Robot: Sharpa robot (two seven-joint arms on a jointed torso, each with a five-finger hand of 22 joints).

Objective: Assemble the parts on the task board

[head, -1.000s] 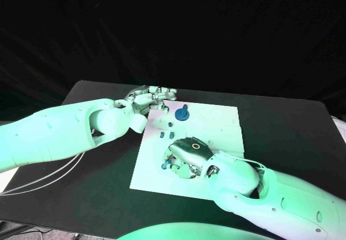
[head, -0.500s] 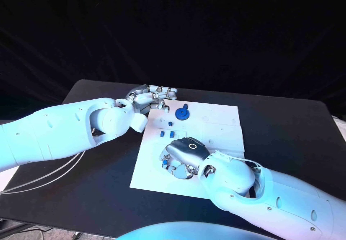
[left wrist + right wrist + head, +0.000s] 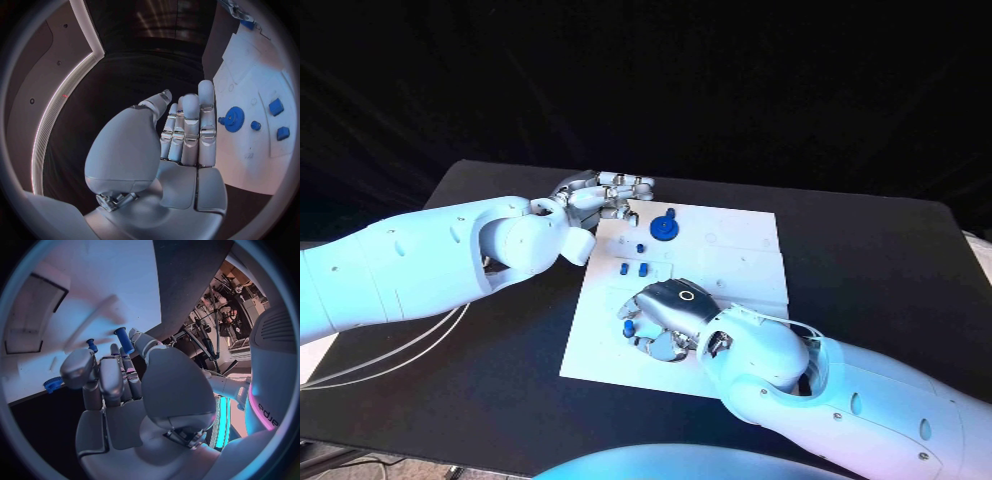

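Note:
The white task board (image 3: 733,262) lies mid-table. My right hand (image 3: 669,314) hovers low over its near left part, fingers curled down around a blue peg (image 3: 124,340) standing on the board; blue shows under it (image 3: 632,328). A short blue peg (image 3: 92,345) and a ribbed blue piece (image 3: 53,385) lie by that hand. My left hand (image 3: 603,194) rests at the board's far left corner, fingers straight and side by side, holding nothing (image 3: 187,135). A blue gear (image 3: 664,228) (image 3: 235,119) and small blue blocks (image 3: 635,268) (image 3: 275,106) lie on the board between the hands.
The black table (image 3: 877,260) surrounds the board, with bare room on its right side and in front of the left arm. Pale cables (image 3: 401,355) trail over the table's near left edge. A small blue peg (image 3: 255,125) stands beside the gear.
My right hand has crept slightly toward the board's left edge, still curled over the blue peg. The left hand has stayed where it was.

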